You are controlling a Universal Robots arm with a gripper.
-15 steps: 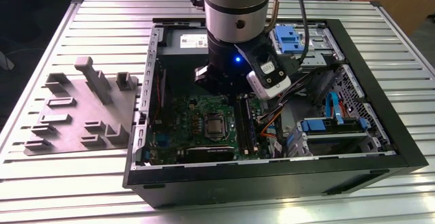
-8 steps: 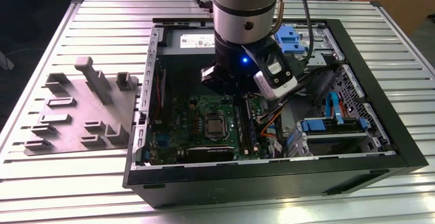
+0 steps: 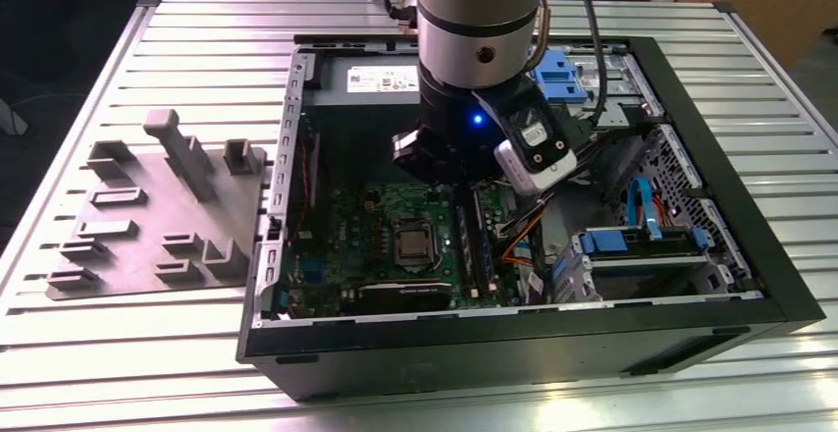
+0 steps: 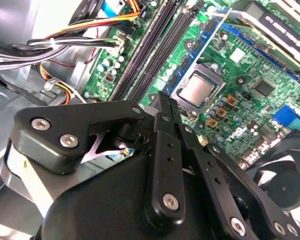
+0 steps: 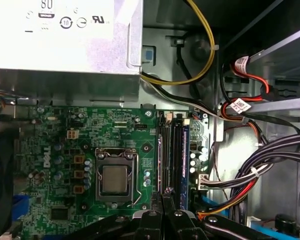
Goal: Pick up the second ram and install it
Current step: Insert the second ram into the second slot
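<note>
1. a robot arm [image 3: 478, 20] in a smooth silver sleeve reaches into an open black steel computer case [image 3: 772, 285] lying on a ribbed aluminium table [image 3: 196, 39].
2. the tool [image 4: 166, 102], built of matte black linkage bars with bright screw heads, is closed. its slim tips meet with no gap and nothing is seen between them. both wrist views show it just over the memory slots.
3. the second ram [image 5: 184, 150], a thin dark-blue strip, stands on edge in the slot row by the tips. in the exterior view it sits at 3 o'clock of the processor socket [image 3: 412, 241]. whether the tips touch it cannot be told.
4. the glossy green motherboard [image 5: 65, 130] is studded with small round capacitors, and the square socket holds a metal-lidded chip.
5. bundles of black, red, orange and yellow cables [image 5: 270, 160] crowd the slots' far side.
6. a grey moulded fixture plate [image 3: 144, 216] lies at 9 o'clock of the case, on the exterior view's left.
7. the grey sheet-metal power supply [image 5: 65, 50] carries a white printed label, and a small white tag [image 5: 237, 106] hangs on one cable.
</note>
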